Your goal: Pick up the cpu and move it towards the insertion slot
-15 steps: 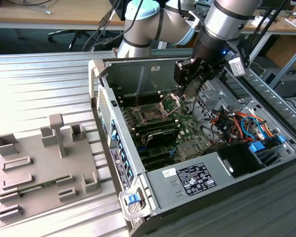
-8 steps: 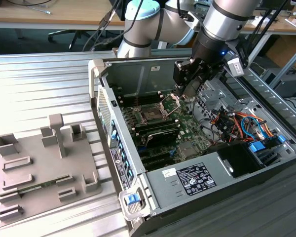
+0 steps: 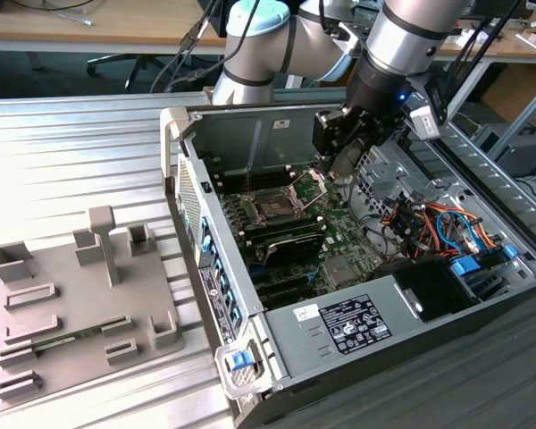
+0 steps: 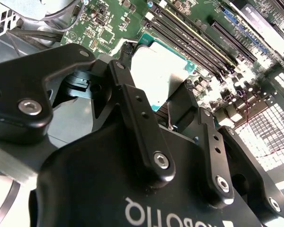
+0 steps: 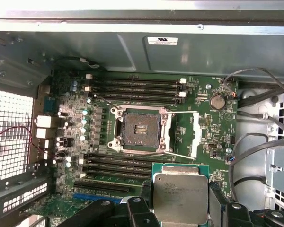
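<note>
With the fingers (image 4: 132,101) pinching the cpu (image 5: 181,196) by opposite edges, keep it level while above the motherboard (image 5: 206,123), short of the insertion slot (image 5: 138,130).

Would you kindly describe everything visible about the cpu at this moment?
The cpu is a flat square chip with a pale silver metal top on a green board rim. The gripper holds it by two opposite edges between its black fingers, face up and roughly level, above the green motherboard inside the open computer case. It hangs clear of the insertion slot, whose metal plate is swung open, and touches nothing but the fingers.
</note>
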Motion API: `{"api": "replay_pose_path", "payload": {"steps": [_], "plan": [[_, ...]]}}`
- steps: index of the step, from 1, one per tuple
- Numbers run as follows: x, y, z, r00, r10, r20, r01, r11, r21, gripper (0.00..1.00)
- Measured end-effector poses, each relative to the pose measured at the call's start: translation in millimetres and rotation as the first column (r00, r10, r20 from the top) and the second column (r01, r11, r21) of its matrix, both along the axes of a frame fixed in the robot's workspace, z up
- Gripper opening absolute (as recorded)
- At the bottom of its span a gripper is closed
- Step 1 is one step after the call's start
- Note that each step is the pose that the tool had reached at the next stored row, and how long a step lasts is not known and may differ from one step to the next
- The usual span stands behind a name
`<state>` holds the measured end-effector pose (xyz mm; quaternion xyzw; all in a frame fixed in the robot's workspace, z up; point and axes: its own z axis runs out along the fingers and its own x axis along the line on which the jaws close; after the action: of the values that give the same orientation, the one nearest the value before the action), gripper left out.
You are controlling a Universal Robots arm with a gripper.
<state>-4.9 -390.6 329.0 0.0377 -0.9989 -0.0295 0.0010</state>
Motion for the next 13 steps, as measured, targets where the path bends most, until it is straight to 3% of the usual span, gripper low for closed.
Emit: {"api": "replay_pose_path", "payload": {"steps": [13], "plan": [[0.0,3.0,-5.3,1.0,0.0,0.0,0.0,1.0,0.0,0.55]]}}
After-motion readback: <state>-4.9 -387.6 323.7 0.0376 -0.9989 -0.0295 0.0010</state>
